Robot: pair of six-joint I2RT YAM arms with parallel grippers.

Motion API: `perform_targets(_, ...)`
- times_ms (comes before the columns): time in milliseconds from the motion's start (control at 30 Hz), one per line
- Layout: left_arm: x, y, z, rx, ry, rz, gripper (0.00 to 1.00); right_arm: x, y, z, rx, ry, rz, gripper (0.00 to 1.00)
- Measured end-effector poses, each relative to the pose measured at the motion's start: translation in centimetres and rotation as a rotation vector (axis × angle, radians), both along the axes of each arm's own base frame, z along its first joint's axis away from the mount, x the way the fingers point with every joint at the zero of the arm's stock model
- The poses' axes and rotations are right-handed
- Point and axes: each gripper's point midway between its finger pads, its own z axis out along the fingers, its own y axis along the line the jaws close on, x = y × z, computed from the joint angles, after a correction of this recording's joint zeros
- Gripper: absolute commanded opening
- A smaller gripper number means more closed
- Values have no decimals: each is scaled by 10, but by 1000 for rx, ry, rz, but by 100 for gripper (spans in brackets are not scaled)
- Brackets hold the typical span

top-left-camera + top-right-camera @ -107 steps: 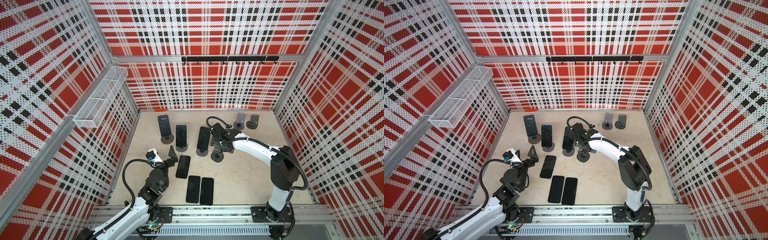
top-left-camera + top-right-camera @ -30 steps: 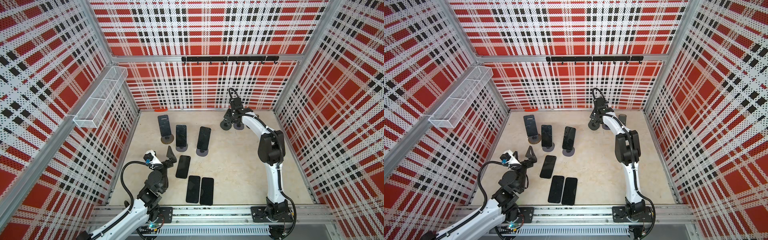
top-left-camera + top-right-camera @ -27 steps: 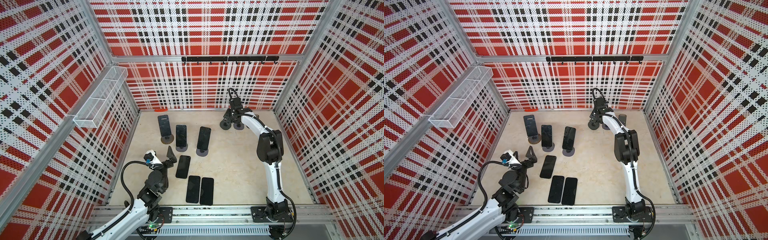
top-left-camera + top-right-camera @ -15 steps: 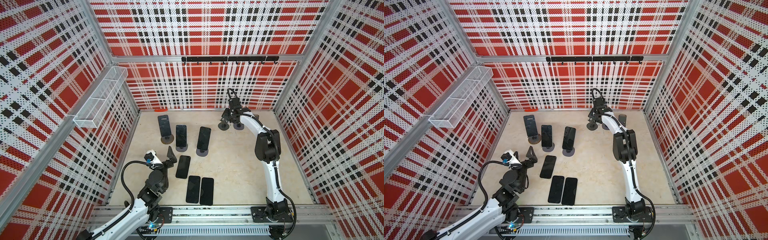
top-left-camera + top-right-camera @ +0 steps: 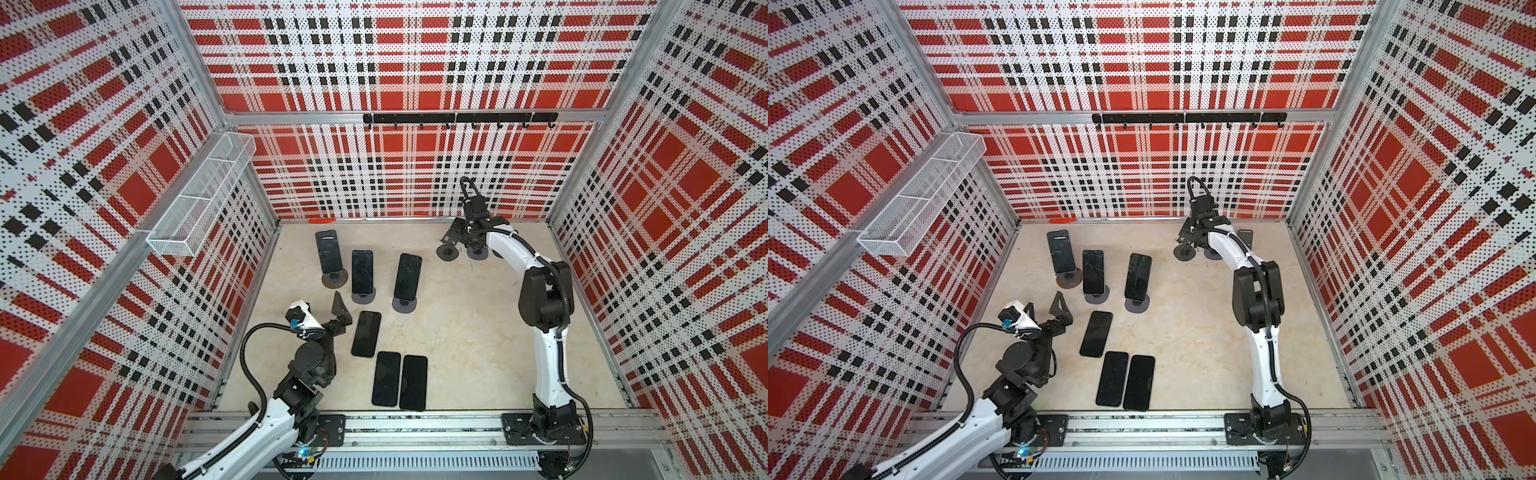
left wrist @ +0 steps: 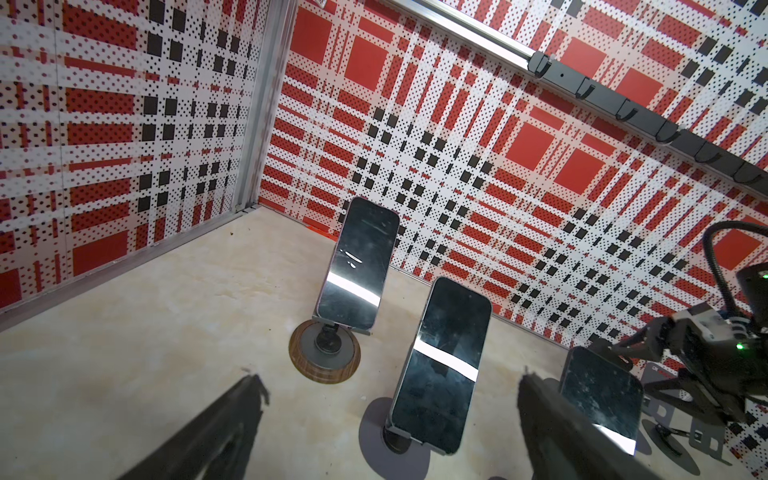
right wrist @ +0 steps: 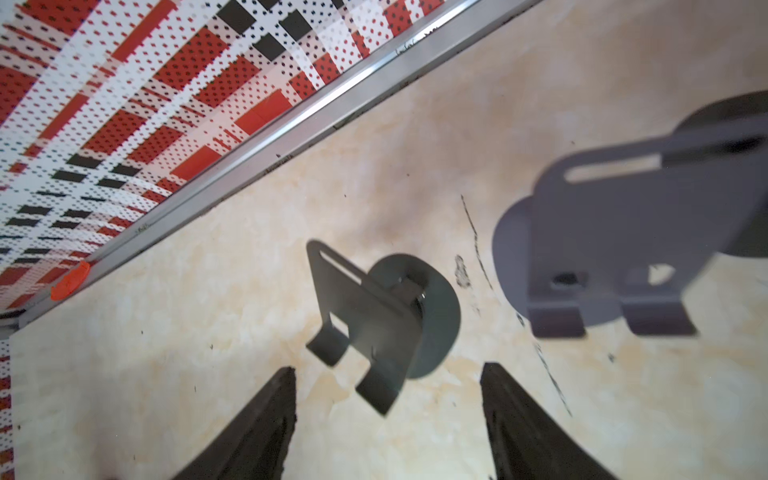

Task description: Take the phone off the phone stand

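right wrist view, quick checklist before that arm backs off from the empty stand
1. right end effector open, fingers apart from the empty stand: ok
2. empty stand resting on its round base on the table: ok, as far as this view shows
3. neighbouring stand clear of the fingers: ok, but it is close beside them
4. left end effector open and holding nothing: ok
5. task finished: not ok, three phones sit on stands in both top views
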Motion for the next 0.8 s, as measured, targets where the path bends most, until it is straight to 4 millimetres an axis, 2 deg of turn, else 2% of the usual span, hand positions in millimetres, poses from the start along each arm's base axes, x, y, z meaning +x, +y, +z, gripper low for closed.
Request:
perform_targets(100, 0, 1, 0, -1, -1, 6, 98, -22, -6, 24, -6, -27, 10, 75)
perform_targets(267, 0, 2, -1, 0, 1, 10, 98, -58, 0, 70, -28, -123, 39, 78)
perform_targets(333, 0, 2, -1, 0, 1, 11, 98, -71, 17, 84, -40, -156, 65, 80)
perform_targets(400, -1, 2, -1, 0, 1, 14, 98, -85, 46, 93, -47, -181, 108, 82)
perform_targets(500, 0, 2, -1, 0, 1, 11, 98, -104, 82, 96, -69, -196, 150, 86)
perform_targets(600, 0, 2, -1, 0, 1, 12, 98, -125, 112, 98, -89, -192, 179, 95)
perform_targets(633, 0, 2, -1, -1, 1, 11, 98, -129, 117, 101, -95, -198, 178, 99)
perform_targets(800, 0, 1, -1, -1, 1, 5, 98, -131, 136, 119, -136, -246, 127, 100)
